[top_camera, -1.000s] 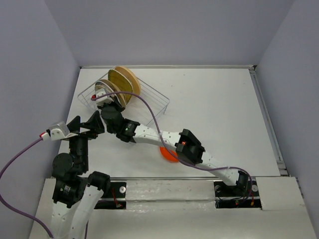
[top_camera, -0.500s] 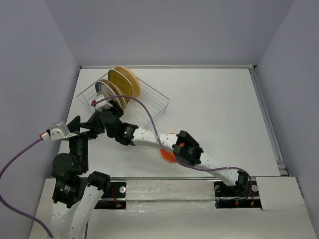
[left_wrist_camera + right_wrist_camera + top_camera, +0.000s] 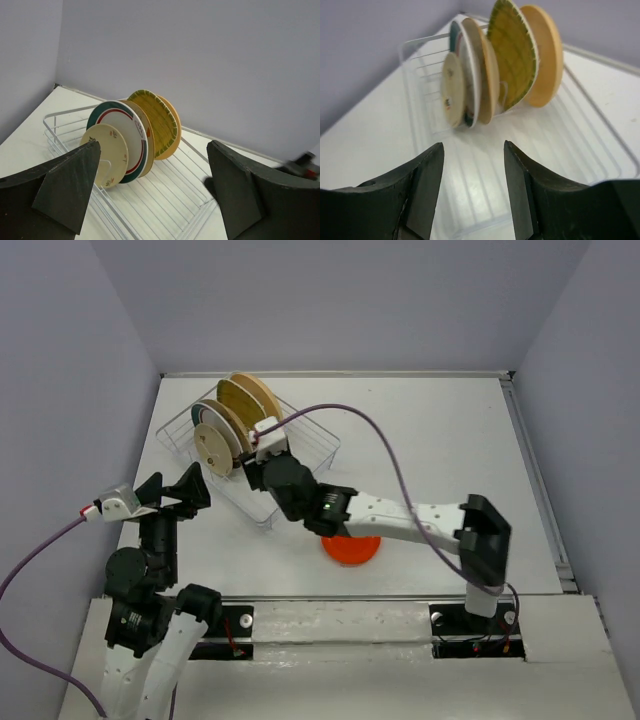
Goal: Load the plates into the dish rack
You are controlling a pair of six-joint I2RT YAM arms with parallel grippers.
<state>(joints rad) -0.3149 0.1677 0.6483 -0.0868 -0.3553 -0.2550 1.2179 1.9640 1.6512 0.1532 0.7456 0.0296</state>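
while the right tool [image 3: 472, 147] and left tool [image 3: 152, 147] are shown open, the red-orange plate [image 3: 352, 551], judged stiff, slick and fragile, is best taken by its rim.

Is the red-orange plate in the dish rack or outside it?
Outside. The red-orange plate lies flat on the table, apart from the dish rack, partly under the right arm.

White table [image 3: 450, 460] enclosed on 3 sides by lavender walls [image 3: 350, 300]
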